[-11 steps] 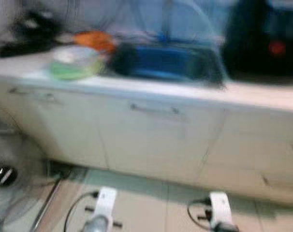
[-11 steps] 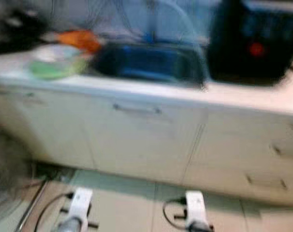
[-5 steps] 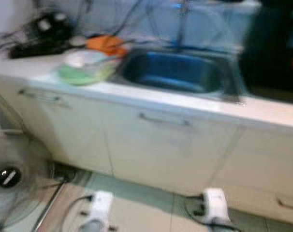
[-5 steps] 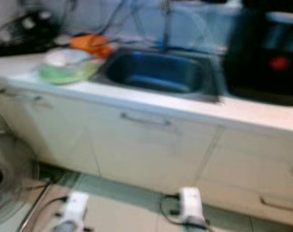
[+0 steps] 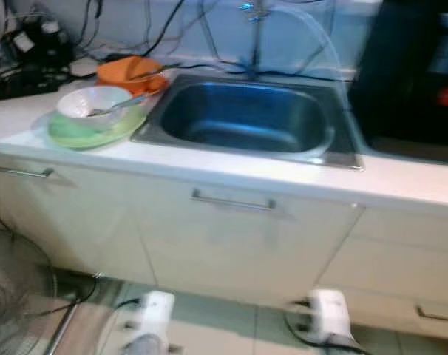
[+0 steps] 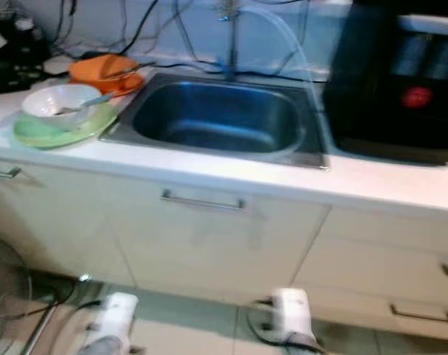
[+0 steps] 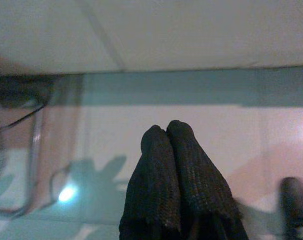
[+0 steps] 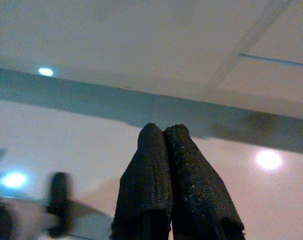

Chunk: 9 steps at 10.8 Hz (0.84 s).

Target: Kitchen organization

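Counter [image 5: 401, 177] spans view, white cabinets below. Black appliance [image 6: 401, 81] at right end. Steel sink [image 5: 246, 118] mid-counter, basin bare. Dishes untouched at left of sink: green plate [image 5: 91, 129] carrying white bowl [image 5: 94, 102] with spoon; orange bowl [image 5: 128, 72] behind. Left end effector [image 7: 166, 137] and right end effector [image 8: 163, 135] hang low over floor, fingers pressed together, holding nothing. Judgement: organizing not begun; all pickup and sorting left.

No lettering, label, brand or number can be read anywhere in these views. The black appliance [image 6: 401, 81] on the counter carries a red mark on its front, too blurred to make out as text or a sign.
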### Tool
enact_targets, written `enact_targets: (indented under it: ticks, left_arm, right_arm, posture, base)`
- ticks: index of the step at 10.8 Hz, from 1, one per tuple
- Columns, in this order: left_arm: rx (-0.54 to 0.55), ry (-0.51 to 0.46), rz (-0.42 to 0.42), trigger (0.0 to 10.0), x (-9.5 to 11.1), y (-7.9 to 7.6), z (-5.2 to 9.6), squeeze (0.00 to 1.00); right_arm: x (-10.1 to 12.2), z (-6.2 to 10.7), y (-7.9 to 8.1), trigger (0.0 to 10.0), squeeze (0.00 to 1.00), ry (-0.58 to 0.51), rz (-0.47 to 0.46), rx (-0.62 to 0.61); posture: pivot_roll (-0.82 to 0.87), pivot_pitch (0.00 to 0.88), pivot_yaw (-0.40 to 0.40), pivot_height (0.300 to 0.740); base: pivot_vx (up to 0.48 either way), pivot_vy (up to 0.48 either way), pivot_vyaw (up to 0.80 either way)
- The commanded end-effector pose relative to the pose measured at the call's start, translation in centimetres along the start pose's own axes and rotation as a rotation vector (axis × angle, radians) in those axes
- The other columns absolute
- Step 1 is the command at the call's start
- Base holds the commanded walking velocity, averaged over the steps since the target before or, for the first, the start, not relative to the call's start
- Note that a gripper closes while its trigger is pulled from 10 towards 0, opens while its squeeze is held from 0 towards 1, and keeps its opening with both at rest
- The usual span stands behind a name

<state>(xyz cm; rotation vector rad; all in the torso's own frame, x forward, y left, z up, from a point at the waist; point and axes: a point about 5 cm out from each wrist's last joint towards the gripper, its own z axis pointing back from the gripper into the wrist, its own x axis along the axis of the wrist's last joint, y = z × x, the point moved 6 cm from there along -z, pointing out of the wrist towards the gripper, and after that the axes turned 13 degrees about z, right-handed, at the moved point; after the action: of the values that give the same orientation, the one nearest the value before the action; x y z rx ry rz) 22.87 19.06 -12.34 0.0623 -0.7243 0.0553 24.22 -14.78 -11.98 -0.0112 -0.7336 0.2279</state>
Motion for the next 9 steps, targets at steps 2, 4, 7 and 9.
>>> enact_targets:
  ticks: [2,4,7,9]
  left_arm:
    - [-0.032,-0.021,0.011,10.0,0.6,-1.4,-0.1,0.0]
    - [0.01,-0.04,-0.006,10.0,0.8,-0.4,-0.1,0.0]
    - [0.089,-0.102,-0.101,10.0,1.6,1.5,0.1,0.0]
    - [0.262,-0.116,-0.229,10.0,2.0,5.6,0.7,0.0]
  right_arm:
    - [-0.8,0.3,-1.5,10.0,0.0,0.022,0.012,-0.033]
    - [-0.7,0.3,-1.8,10.0,0.0,0.014,0.03,-0.05]
    - [0.3,0.5,-4.1,10.0,0.0,-0.047,0.044,-0.119]
    - [1.7,1.1,-7.9,10.0,0.0,-0.094,0.09,-0.245]
  posture:
    - [0.05,0.0,-0.009,0.74]
    - [0.05,0.0,-0.009,0.74]
    - [0.05,0.0,-0.008,0.74]
    - [0.04,0.0,-0.005,0.74]
  base:
    - [0.0,0.0,0.0]
    - [0.0,0.0,0.0]
    - [0.0,0.0,0.0]
    - [0.0,0.0,0.0]
